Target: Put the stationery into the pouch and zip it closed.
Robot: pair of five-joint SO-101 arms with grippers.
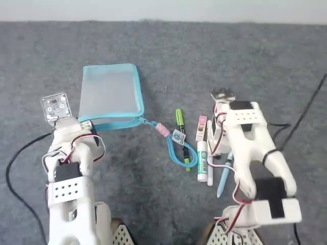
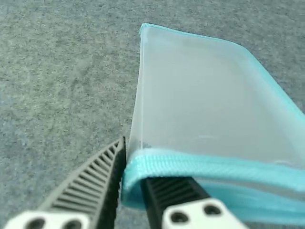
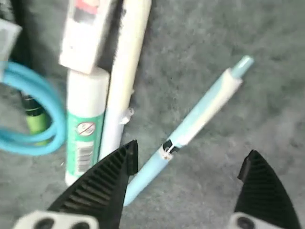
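- High view, nearest part: the right gripper hangs over the row of stationery, well off to the zip-pull side of the pouch. Its jaws are spread wide and grip nothing.
- Between those spread jaws the light blue pen lies tilted on the grey mat. It is the piece of the row farthest from the pouch.
- One step nearer the pouch, the white pen lies against the green-labelled glue stick. A pink eraser sits at the far end of the glue stick.
- Nearer the pouch again is the green highlighter, with a blue strap loop lying across it. The strap runs past a pink bead to the pouch's zip end.
- The left gripper sits at the pouch's near corner, away from the zip pull. It is clamped on the turquoise zip edge.
- Farthest off, the translucent pouch has its near corner held up off the mat. All the stationery lies outside it.
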